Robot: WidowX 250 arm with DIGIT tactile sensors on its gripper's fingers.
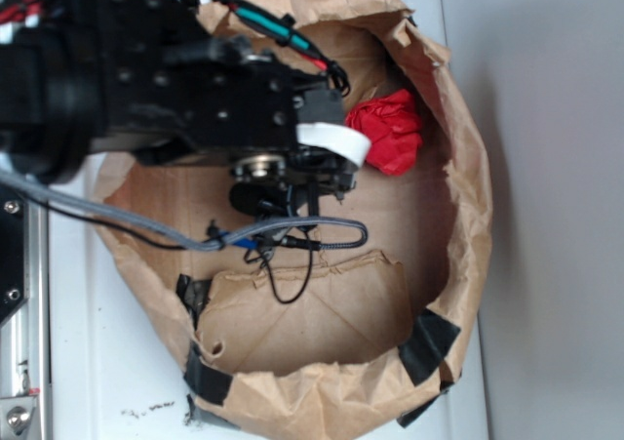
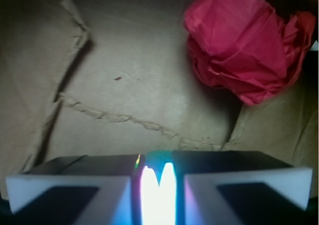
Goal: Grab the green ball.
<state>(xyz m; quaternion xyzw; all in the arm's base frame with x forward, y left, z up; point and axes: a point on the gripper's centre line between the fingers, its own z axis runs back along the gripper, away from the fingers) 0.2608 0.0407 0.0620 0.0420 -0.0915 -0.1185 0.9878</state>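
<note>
The arm reaches from the upper left over a brown paper bag (image 1: 458,264) with rolled-down walls, patched with black tape (image 1: 427,344), lying on a white counter (image 1: 107,362). The tool (image 1: 310,181) hangs low inside the bag, over its creased paper floor. In the wrist view the two fingers (image 2: 75,185) stand close together, with only a narrow gap between them. A brightly lit, overexposed glow with a greenish top edge fills that gap; this appears to be the fingers' own lights, with no green ball between them. In the exterior view the ball is not in sight. A red crumpled paper wad (image 1: 388,130) lies against the bag's far wall, apart from the tool and just beyond it. A grey cable (image 1: 292,230) loops below the wrist.
</note>
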